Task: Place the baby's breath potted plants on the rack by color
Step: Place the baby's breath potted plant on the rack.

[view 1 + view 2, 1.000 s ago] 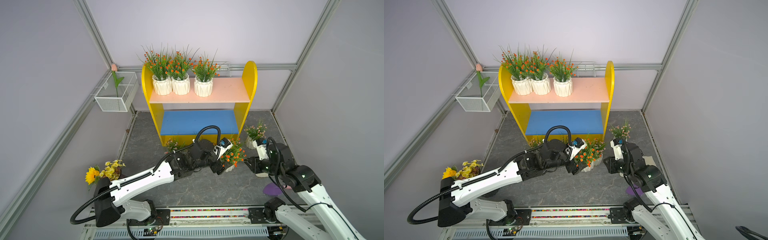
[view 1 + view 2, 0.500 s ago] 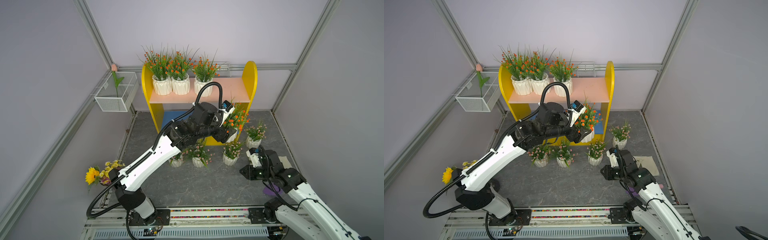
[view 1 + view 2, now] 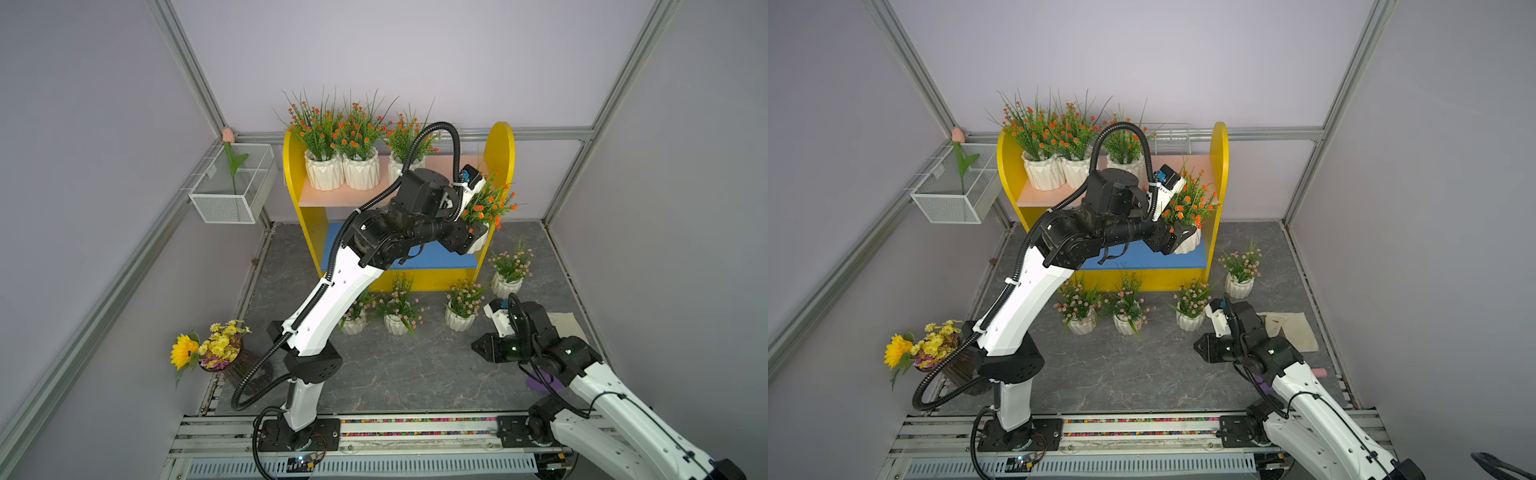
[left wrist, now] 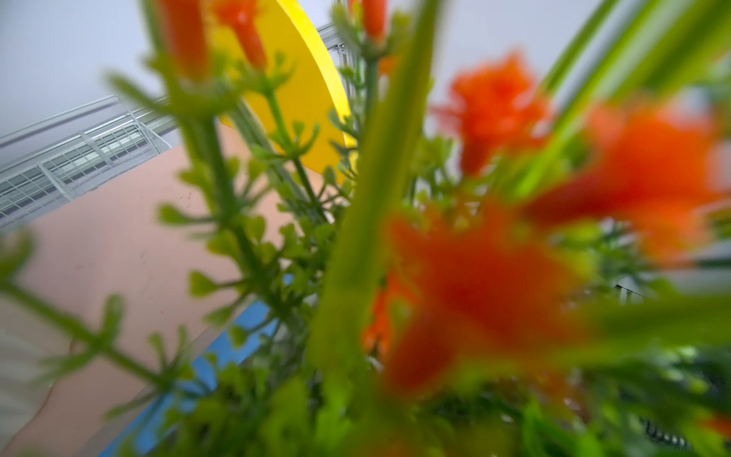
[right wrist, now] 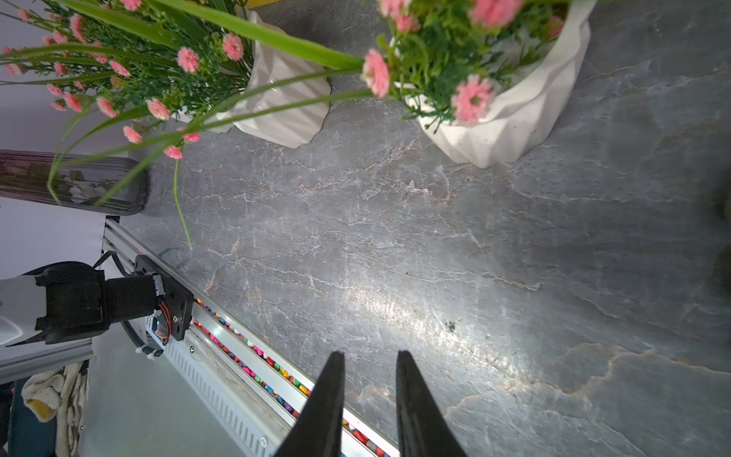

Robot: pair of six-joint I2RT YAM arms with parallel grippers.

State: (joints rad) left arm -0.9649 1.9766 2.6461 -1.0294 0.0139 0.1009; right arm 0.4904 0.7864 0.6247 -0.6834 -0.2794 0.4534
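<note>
My left gripper (image 3: 471, 243) is shut on the white pot of an orange baby's breath plant (image 3: 488, 205), held in the air at the right end of the rack (image 3: 503, 149), between its peach upper board (image 3: 332, 195) and blue lower board (image 3: 440, 257). Its blossoms (image 4: 494, 277) fill the left wrist view and hide the jaws. Three orange plants (image 3: 357, 137) stand on the upper board's left part. Several pink plants (image 3: 463, 303) stand on the floor before the rack. My right gripper (image 5: 370, 354) hovers low near the front right, open and empty.
A white wire basket (image 3: 232, 203) with a tulip stem hangs on the left wall. A sunflower bouquet (image 3: 208, 347) in a dark vase stands front left. A beige cloth (image 3: 567, 326) lies at the right wall. The arms' rail (image 3: 415, 432) runs along the front.
The left arm has lifted the orange plant from the floor up to the rack's right end. The right arm has drawn back from the pink plants toward the front.
</note>
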